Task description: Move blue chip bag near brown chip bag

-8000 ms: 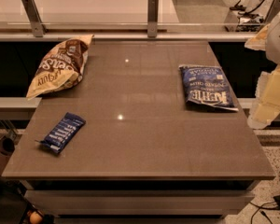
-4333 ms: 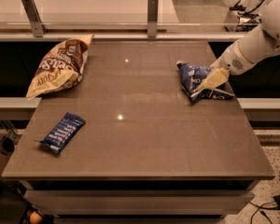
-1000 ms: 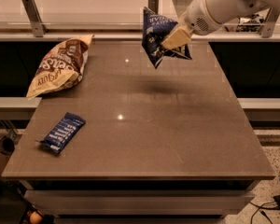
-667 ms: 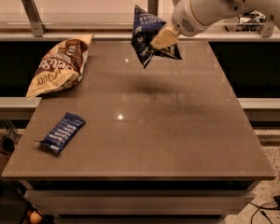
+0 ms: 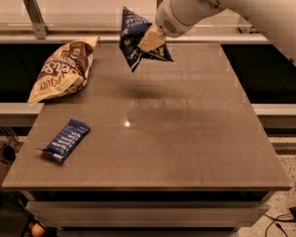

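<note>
My gripper (image 5: pixel 147 42) is shut on the blue chip bag (image 5: pixel 134 36), a dark blue crinkly bag with white lettering. It holds the bag in the air above the far middle of the table (image 5: pixel 187 132), crumpled and tilted. The brown chip bag (image 5: pixel 63 70), brown and cream with white lettering, lies flat at the table's far left, to the left of the held bag and lower. The white arm reaches in from the upper right.
A small narrow blue bar wrapper (image 5: pixel 66 139) lies near the table's front left edge. A rail with metal posts (image 5: pixel 34 16) runs along the back of the table. The floor lies beyond the right edge.
The gripper took hold of the blue chip bag at the right side of the table, lifted it, and has carried it leftward through the air toward the brown chip bag.
</note>
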Robot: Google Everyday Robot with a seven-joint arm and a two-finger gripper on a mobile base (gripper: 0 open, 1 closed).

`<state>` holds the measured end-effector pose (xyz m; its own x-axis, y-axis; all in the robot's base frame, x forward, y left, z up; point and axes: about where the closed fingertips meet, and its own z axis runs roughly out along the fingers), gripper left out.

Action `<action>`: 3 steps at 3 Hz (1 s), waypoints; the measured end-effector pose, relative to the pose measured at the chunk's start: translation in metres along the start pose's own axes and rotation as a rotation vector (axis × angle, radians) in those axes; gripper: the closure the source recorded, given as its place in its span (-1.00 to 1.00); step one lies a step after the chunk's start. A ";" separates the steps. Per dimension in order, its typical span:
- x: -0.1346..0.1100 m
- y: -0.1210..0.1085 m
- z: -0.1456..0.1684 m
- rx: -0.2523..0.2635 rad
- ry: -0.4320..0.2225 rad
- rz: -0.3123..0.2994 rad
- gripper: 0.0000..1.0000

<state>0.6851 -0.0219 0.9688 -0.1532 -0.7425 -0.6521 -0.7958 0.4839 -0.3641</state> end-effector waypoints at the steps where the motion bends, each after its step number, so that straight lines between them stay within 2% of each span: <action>1: -0.019 0.010 0.019 -0.035 0.014 -0.044 1.00; 3: -0.042 0.029 0.048 -0.065 0.044 -0.097 1.00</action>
<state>0.6963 0.0454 0.9539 -0.0982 -0.8043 -0.5860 -0.8442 0.3792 -0.3789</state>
